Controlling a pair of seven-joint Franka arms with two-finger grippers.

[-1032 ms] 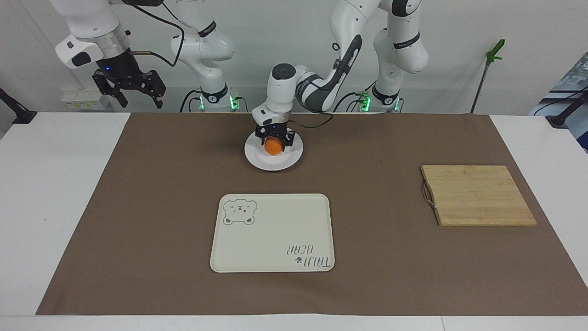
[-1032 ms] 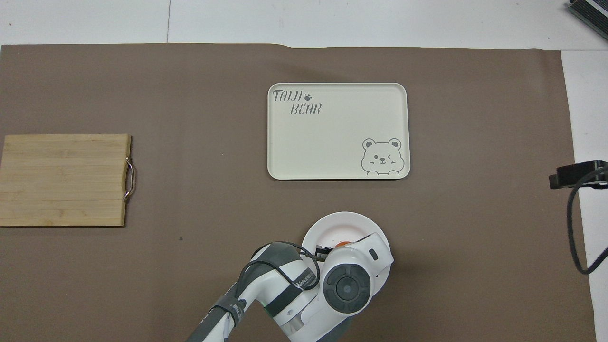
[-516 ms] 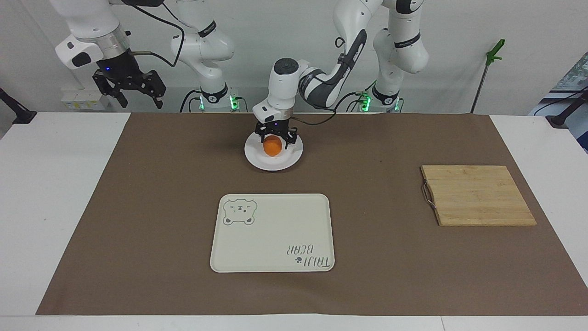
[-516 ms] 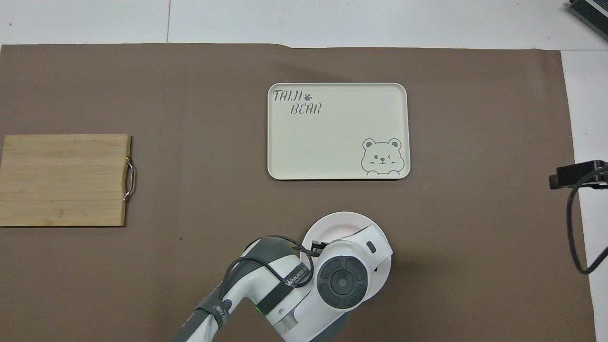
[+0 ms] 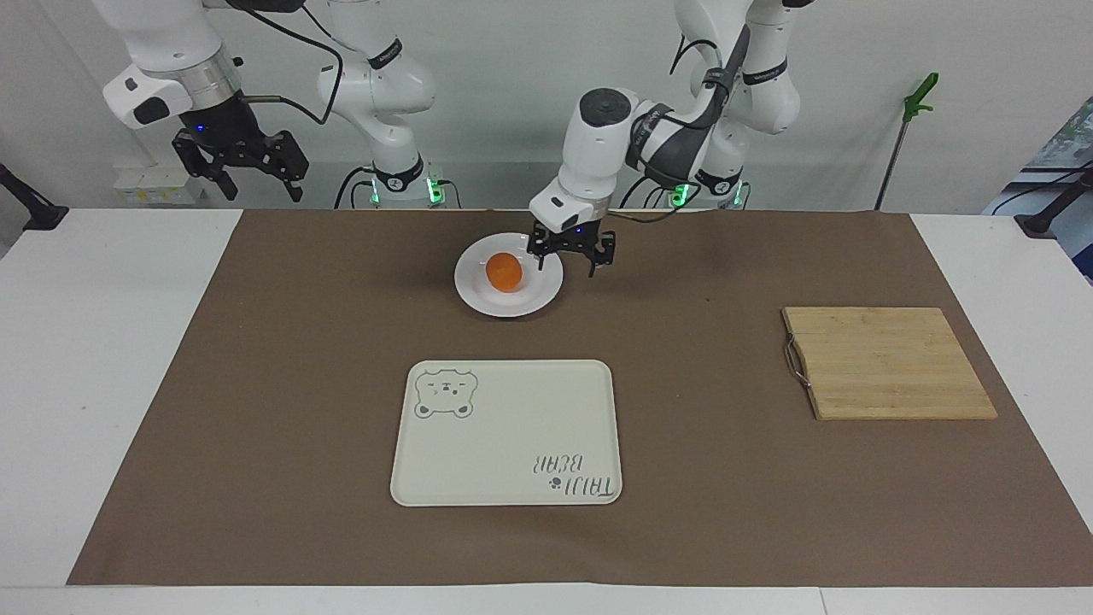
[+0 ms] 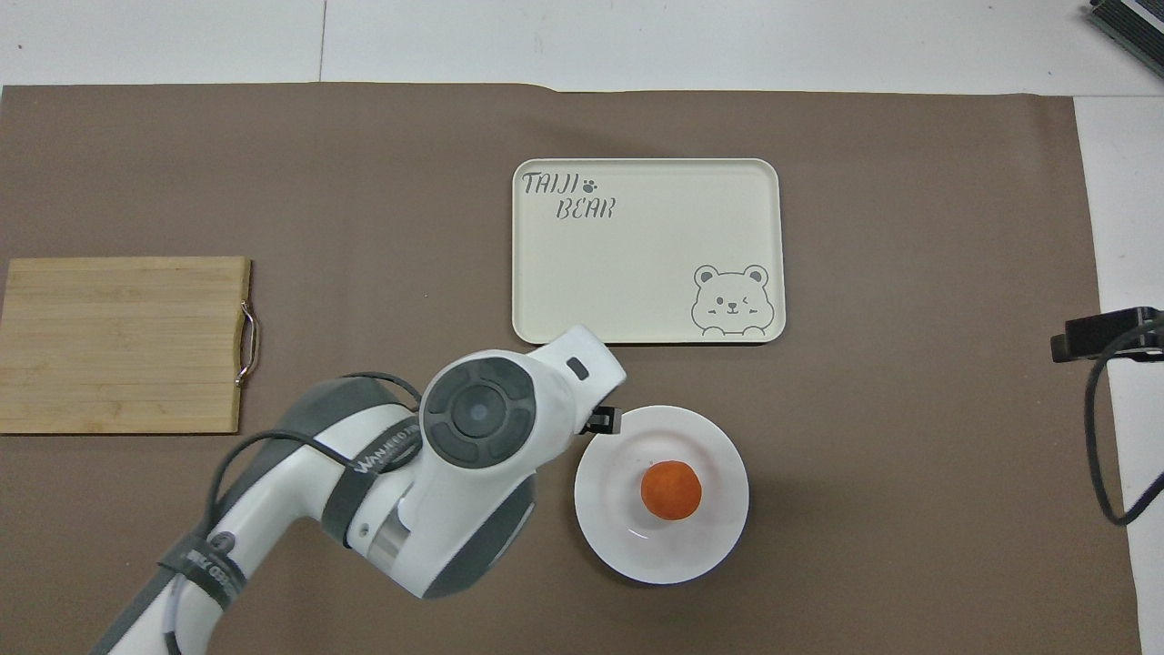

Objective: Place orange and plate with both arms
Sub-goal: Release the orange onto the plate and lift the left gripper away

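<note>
The orange [image 5: 504, 272] [image 6: 671, 489] rests on the white plate [image 5: 512, 307] [image 6: 664, 569], which sits on the brown mat close to the robots. My left gripper [image 5: 565, 260] hangs open and empty well above the plate's rim, on the side toward the left arm's end of the table, and touches neither. In the overhead view its white wrist [image 6: 509, 423] hides most of the gripper. My right gripper [image 5: 256, 184] waits raised and open over the right arm's end of the table, holding nothing.
A cream tray with a bear drawing [image 5: 504, 431] [image 6: 646, 250] lies farther from the robots than the plate. A wooden cutting board [image 5: 888, 363] [image 6: 123, 344] with a metal handle lies toward the left arm's end.
My left gripper has lifted off the orange and swung sideways toward the left arm's end. The orange stays on the plate. The right arm has not moved.
</note>
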